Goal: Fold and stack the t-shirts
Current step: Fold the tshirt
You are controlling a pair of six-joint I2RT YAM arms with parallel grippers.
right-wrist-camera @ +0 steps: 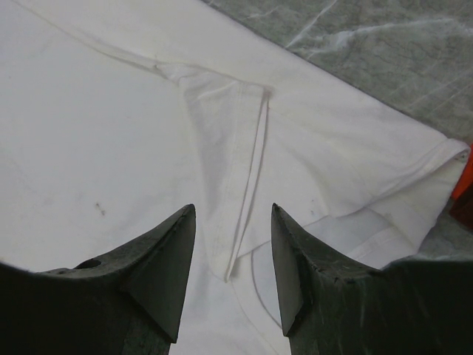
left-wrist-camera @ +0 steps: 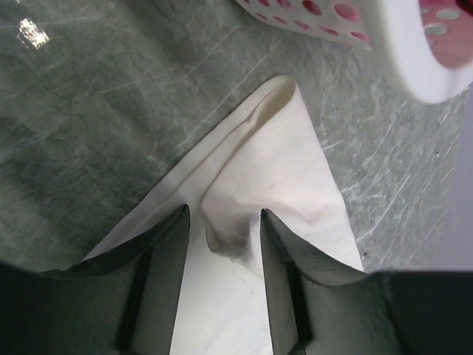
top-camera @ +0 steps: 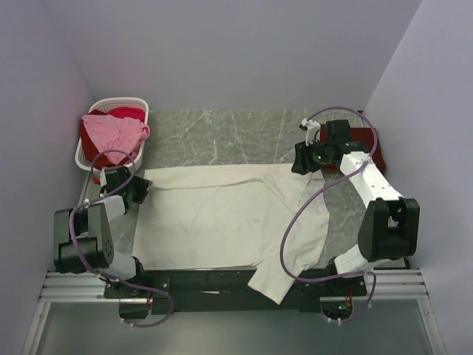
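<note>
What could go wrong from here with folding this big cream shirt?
The left gripper straddles only a small pucker at the large cream-white cloth t-shirt's corner, so it might slip free. One sleeve drapes past the grey marbled table's near edge onto the black base bar and could snag.

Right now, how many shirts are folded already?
Maybe one: the dark red t-shirt lies far right, mostly hidden. The cream-white t-shirt lies flat, left gripper at its corner, right gripper over a seam. The pink t-shirt and red t-shirt wait in the basket.

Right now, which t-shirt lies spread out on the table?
The cream-white t-shirt; the pink one and red one sit bunched in the basket.
</note>
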